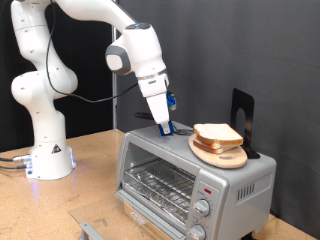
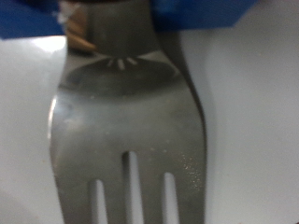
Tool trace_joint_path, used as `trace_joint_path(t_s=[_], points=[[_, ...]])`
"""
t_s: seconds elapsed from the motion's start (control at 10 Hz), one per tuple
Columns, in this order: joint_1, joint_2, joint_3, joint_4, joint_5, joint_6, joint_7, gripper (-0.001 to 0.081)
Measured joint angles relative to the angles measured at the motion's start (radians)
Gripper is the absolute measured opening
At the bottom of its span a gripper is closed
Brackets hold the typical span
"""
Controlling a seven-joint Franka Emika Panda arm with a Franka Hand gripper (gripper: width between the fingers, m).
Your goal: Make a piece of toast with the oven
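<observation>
Silver-grey oven (image 1: pixel 190 180) carries your gripper (image 1: pixel 164 126) on its roof, fingers open by a metal fork (image 2: pixel 131 140), tines past the fingertips. Just beside them, two stacked slices of toast (image 1: pixel 217 135) sit on a wooden plate (image 1: pixel 222 155): likely light, soft, crumbly, so lift them under the crust. Wooden table (image 1: pixel 95 190), black backdrop.

A robotics lab: white arm (image 1: pixel 60 60) bolted to a plywood bench (image 1: pixel 90 160).
</observation>
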Motion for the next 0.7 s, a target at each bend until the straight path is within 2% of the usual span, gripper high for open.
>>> trace_joint_path(t_s=[0.4, 0.5, 0.6, 0.7], points=[[0.007, 0.000, 0.004, 0.000, 0.000, -0.026, 0.000, 0.0808], [0.007, 0.000, 0.006, 0.000, 0.000, -0.028, 0.000, 0.0717], [0.007, 0.000, 0.008, -0.001, 0.000, -0.028, 0.000, 0.0717], [0.007, 0.000, 0.010, -0.001, 0.000, -0.028, 0.000, 0.0512]])
